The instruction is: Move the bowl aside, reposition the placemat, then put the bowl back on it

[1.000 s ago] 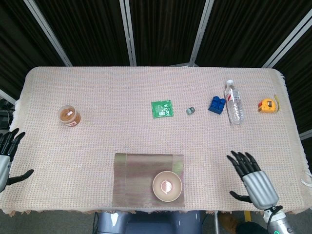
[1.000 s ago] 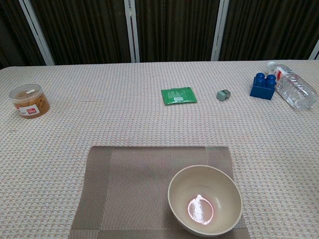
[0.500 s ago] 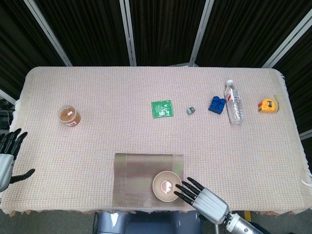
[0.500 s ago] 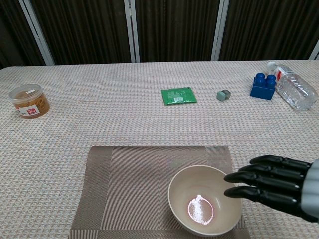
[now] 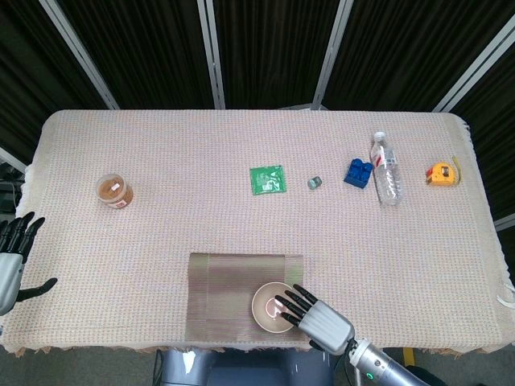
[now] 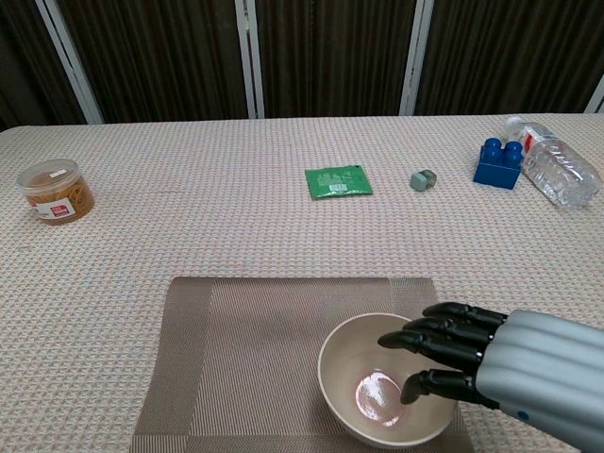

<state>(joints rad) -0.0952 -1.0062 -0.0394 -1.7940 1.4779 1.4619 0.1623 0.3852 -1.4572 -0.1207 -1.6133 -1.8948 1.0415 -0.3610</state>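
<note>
Fingers [image 6: 436, 335] of your right hand [image 6: 528, 363] reach flat over the bowl [image 6: 357, 377], with their tips above its open mouth and the thumb outside the bowl, off its near right side. They lie close together and only a little bent. You hold nothing with that hand. In the head view your right hand [image 5: 320, 323] comes in from the near table edge, wrist behind it.

Your left hand [image 5: 11, 261] hangs off the far left side of the table, fingers apart, thumb out, holding nothing.

You have one bowl [image 5: 272, 310] and one placemat [image 6: 250, 354]. The bowl sits on the placemat's near right corner, right under your right fingers. The rest of the placemat [image 5: 229, 293] stretches away to the left of those fingers.

Well past your fingertips, across the table, you have one green packet [image 6: 338, 181], one small grey thing [image 6: 423, 179], one blue block [image 6: 498, 162], one water bottle [image 6: 557, 172] lying down, touching the block, and one yellow tape measure [image 5: 441, 174]. Far off to the left stands one little jar [image 6: 55, 191]. The tablecloth [image 6: 189, 236] lies under them all. None of them is near your fingers or the bowl.
</note>
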